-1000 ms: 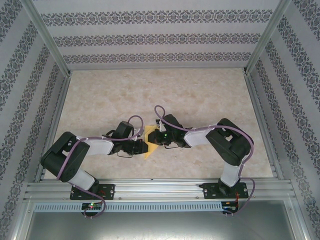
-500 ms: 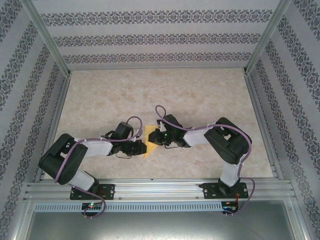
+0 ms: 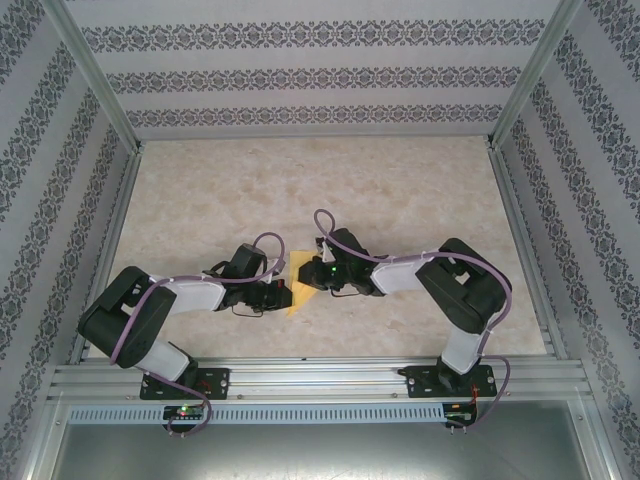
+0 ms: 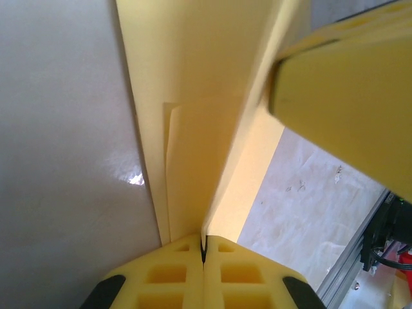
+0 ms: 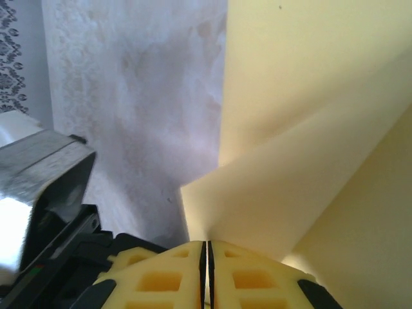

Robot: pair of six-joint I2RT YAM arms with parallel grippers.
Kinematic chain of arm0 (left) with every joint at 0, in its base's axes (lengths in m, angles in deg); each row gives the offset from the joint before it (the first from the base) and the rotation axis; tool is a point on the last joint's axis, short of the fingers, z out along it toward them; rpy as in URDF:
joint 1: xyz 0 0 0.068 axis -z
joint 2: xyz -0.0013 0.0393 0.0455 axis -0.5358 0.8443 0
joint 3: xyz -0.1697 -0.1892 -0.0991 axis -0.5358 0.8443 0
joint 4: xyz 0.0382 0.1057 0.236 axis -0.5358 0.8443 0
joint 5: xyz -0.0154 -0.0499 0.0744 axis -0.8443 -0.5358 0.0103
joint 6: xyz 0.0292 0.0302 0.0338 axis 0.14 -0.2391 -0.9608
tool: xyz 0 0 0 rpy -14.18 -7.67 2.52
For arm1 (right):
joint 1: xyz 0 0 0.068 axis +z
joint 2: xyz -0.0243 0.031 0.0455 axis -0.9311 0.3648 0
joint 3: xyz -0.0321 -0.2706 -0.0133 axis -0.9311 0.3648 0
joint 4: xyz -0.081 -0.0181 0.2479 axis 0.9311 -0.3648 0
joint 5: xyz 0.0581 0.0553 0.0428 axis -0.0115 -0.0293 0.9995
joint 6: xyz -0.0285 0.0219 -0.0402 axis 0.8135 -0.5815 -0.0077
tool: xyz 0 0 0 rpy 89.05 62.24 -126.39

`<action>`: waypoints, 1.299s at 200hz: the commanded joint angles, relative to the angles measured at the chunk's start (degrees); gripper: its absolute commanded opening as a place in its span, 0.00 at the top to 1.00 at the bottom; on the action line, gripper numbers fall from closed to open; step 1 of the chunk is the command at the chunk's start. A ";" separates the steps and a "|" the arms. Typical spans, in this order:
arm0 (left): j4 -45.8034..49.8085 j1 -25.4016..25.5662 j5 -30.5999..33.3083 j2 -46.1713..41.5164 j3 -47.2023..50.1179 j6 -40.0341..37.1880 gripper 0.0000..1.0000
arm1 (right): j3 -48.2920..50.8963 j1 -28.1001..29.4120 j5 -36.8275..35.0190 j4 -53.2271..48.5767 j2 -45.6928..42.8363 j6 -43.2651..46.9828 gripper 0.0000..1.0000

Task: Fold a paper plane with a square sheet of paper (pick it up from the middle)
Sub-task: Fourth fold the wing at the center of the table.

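While closed, jaws on paper plane [image 4: 193,161].

2 arms meeting at 1 sheet, centre-near part of the table.

The sheet of paper [image 3: 296,288] is sitting over the table [image 3: 400,190], ahead of the near rail [image 3: 320,378] and midway between the 2 arm bases. The left gripper [image 3: 284,293] is sitting at its left side and the right gripper [image 3: 304,277] at its right side, slightly farther back, the 2 close together across the sheet. In the left wrist view the sheet [image 4: 193,129] is running up from between the gripper's [image 4: 203,248] pressed-together fingers, table on both sides. In the right wrist view it [image 5: 309,96] is spreading up and right from that gripper's [image 5: 207,248] fingertips, table to the left.
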 commanded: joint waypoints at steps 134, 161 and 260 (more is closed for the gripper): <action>-1.15 -2.21 -1.31 1.19 3.73 4.74 1.00 | -4.16 -0.72 3.36 3.90 5.95 0.38 0.87; -2.92 -2.45 -1.00 0.85 4.95 5.93 1.00 | -3.35 -1.04 3.19 4.31 5.16 0.29 0.86; -8.18 -3.52 -1.96 0.59 7.08 9.93 1.00 | -3.62 -1.40 5.39 3.76 5.02 1.12 0.86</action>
